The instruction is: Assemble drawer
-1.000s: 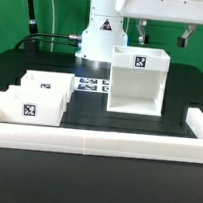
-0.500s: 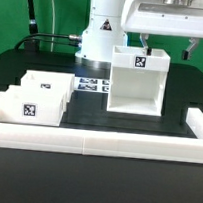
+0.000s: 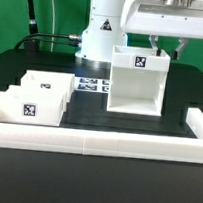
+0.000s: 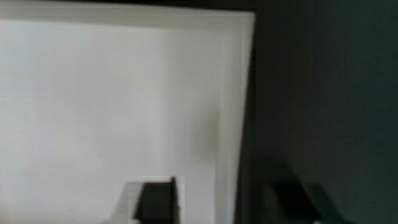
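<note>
The tall white housing of the drawer stands upright on the black mat, tag on its top front edge. Two small white trays sit one behind the other at the exterior view's left, each with a tag. My gripper hangs over the housing's top edge on the exterior view's right side, jaws apart. In the wrist view the gripper has one finger over the white inside of the housing and the other over the dark outside, so the thin wall runs between them. Nothing is held.
The marker board lies on the mat between the trays and the housing. A low white border wall runs along the front and both sides. The robot base stands behind the housing.
The gripper came down toward the housing's top edge, and its fingers have drawn closer together around the wall. The housing and trays have not moved.
</note>
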Robot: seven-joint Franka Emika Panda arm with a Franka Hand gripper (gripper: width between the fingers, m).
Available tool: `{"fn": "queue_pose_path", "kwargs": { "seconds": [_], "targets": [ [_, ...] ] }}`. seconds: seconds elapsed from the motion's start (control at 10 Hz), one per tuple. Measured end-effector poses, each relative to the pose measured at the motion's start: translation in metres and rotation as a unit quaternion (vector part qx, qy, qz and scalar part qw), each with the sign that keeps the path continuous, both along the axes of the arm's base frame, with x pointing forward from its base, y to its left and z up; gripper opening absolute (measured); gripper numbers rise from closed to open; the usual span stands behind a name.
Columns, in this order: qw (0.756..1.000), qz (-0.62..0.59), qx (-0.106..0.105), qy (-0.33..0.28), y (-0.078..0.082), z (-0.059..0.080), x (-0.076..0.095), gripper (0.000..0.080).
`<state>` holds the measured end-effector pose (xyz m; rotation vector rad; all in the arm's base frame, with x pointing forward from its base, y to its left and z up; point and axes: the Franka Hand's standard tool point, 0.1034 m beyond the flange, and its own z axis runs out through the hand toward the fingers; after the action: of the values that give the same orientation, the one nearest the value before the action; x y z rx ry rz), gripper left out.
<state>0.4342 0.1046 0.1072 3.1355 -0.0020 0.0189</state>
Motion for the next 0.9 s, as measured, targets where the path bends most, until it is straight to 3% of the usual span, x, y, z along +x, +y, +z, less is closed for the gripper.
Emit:
{"fn": "queue_pose_path", "kwargs": {
  "seconds": [0.1, 0.2, 0.7, 0.8, 0.9],
  "targets": [
    [1.000, 0.000, 0.000, 0.000, 0.000, 0.000, 0.000, 0.0111],
    [1.000, 0.000, 0.000, -0.001, 0.000, 0.000, 0.000, 0.0035],
    [1.000, 0.000, 0.000, 0.000, 0.000, 0.000, 0.000, 0.0035],
    [1.000, 0.016, 0.004, -0.001, -0.003, 0.000, 0.006, 0.0035],
    [1.000, 0.019, 0.012, -0.005, -0.012, 0.000, 0.023, 0.0035]
  ]
}}
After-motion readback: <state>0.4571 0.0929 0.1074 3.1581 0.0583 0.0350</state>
